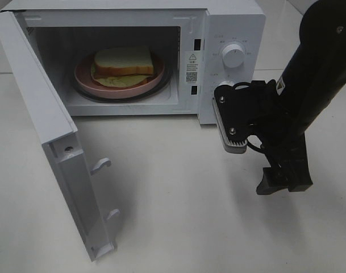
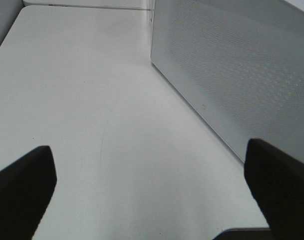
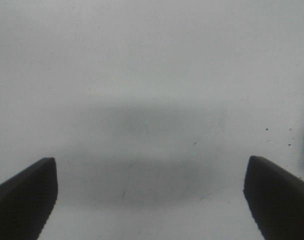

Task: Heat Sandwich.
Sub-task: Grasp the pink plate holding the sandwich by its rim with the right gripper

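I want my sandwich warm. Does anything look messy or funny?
Nothing spilled or broken. The sandwich sits on its pink plate inside the microwave, its filling sticking out at the front. The door stands open.

2 end effectors (image 2: 148, 147) (image 3: 152, 159), jaws wide apart

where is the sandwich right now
In the exterior high view, the sandwich sits on the pink plate inside the open microwave, upper left of the picture, just right of the swung-open door.

warning-triangle sticker (image 1: 192, 67) on microwave (image 1: 232, 23) front, print unreadable, dial (image 1: 233, 57) markings too small
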